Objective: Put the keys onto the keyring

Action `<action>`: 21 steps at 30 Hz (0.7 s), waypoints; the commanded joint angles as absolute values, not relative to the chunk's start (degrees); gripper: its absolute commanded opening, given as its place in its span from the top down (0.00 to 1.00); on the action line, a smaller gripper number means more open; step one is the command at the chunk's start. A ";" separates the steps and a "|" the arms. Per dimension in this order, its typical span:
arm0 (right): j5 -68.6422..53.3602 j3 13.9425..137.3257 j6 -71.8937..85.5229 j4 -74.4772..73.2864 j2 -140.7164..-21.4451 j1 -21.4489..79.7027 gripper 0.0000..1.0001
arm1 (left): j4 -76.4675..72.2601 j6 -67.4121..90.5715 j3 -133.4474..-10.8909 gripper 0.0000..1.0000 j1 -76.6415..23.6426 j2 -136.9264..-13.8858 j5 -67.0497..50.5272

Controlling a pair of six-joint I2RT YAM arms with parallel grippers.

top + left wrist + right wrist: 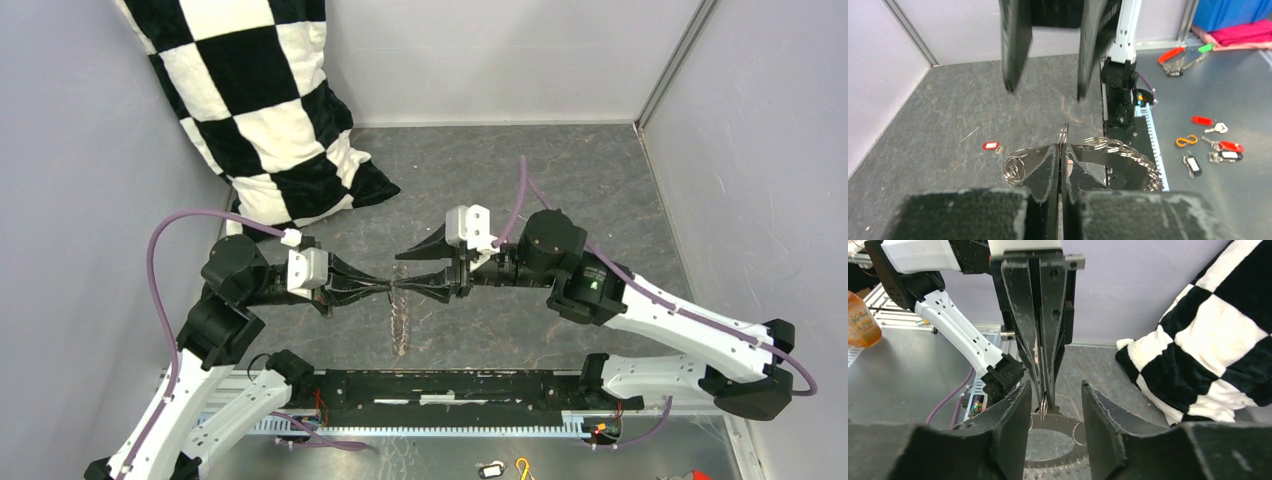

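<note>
— What do we see, biggest first?

— The grey bench (560, 190), with a black-and-white checked pillow (270, 110) propped in its far left corner.

— And our end effectors?

— They meet tip to tip over the middle of the bench. Our left end effector (390, 290) is clenched on the keyring (400, 322), which hangs from its tips. Our right end effector (403, 271) is released, its fingers spread either side of the left tips.

— Closer up?

— From the left wrist we see the hoop's toothed fringe fanning out to both sides of the clamped fingers (1045, 170). A small split ring (1064, 132) stands just above them.

— The keys?

— Small red-tagged bits lie on the metal sheet (1208, 90) by the right arm's base. One red tag (990, 146) lies on the bench. We can see a silver key beside a red tag on the sheet.
</note>
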State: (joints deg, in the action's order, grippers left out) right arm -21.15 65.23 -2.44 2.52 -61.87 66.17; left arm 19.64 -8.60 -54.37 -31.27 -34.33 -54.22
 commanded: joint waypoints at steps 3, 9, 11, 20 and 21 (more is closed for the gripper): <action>-21.46 84.47 -10.72 -28.26 -68.56 66.45 0.50 | 25.31 -18.28 -56.84 0.98 -31.29 -35.58 -53.73; -21.66 94.57 -13.08 -40.43 -75.53 66.47 0.55 | 29.30 -24.20 -57.71 0.98 -31.29 -36.77 -53.60; -21.61 95.62 -13.35 -41.27 -76.42 66.45 0.57 | 30.74 -25.96 -58.11 0.98 -31.31 -37.10 -53.57; -21.30 97.91 -13.62 -43.70 -79.24 66.47 0.66 | 31.95 -28.18 -58.23 0.98 -31.30 -37.35 -52.61; -21.48 97.83 -13.54 -43.61 -79.35 66.52 0.66 | 31.89 -28.35 -58.19 0.98 -31.29 -37.35 -52.64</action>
